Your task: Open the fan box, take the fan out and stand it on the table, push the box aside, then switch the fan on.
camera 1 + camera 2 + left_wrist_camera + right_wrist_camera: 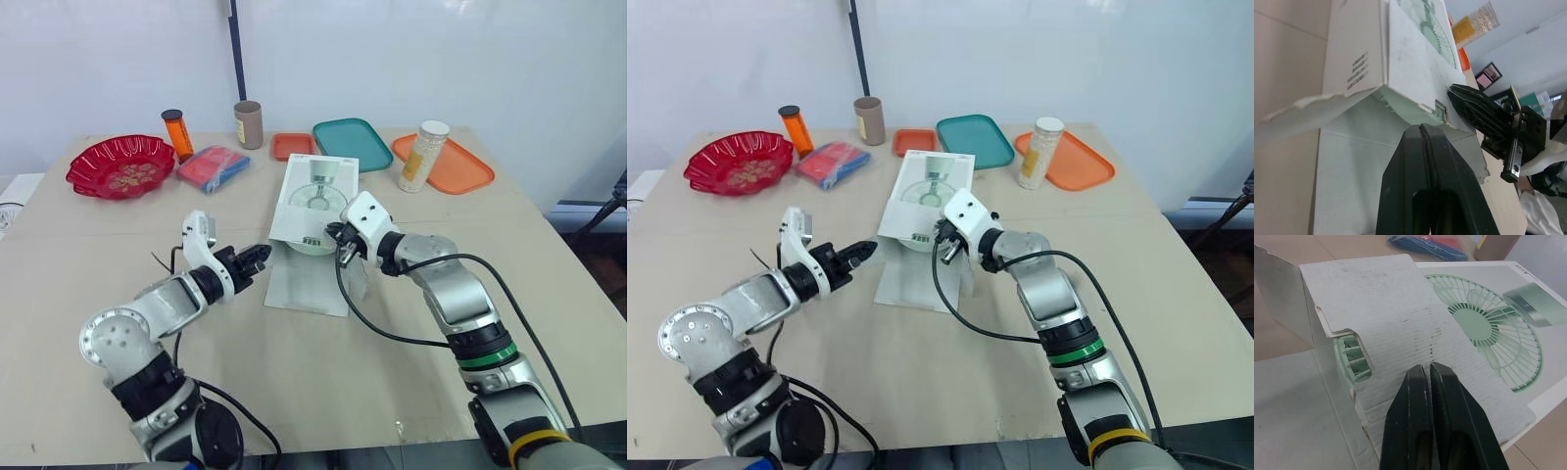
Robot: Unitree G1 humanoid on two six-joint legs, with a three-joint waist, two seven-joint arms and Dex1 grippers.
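Head view first: the fan box [315, 196] sits around the middle of the bench [509, 255], printed face up. Its open end faces the near edge, and the outer flap [306, 286] lies flat on the bench toward me. My right pincer [336, 235] is right at that open end. My left pincer [259, 258] is just beside the flap, on the left-edge side, apart from the box

Left wrist view: the left one is squeezed fully closed with nothing in it, aimed at the mouth of the box. The top flap is folded back over the printed face, and one of the right fingers [1476, 110] is at its corner. Touching or just off it, I can't tell

Right wrist view: this one's closed as well, gripping nothing, tips over the top flap [1396, 328]. The pale green fan [1353, 360] peeks through a cut-out under it, so it's inside the box

My take is the box is already open, and the job right now is getting the fan out. I'd keep the top flap folded back with the right tips. Pushing down hard looks like a bad idea, since the card is soft and creased. The box looks light, so I'd pin the outer flap down with the left to stop it sliding. Then I'd spread the fingers before going in, and grab the fan by its frame, not the grille
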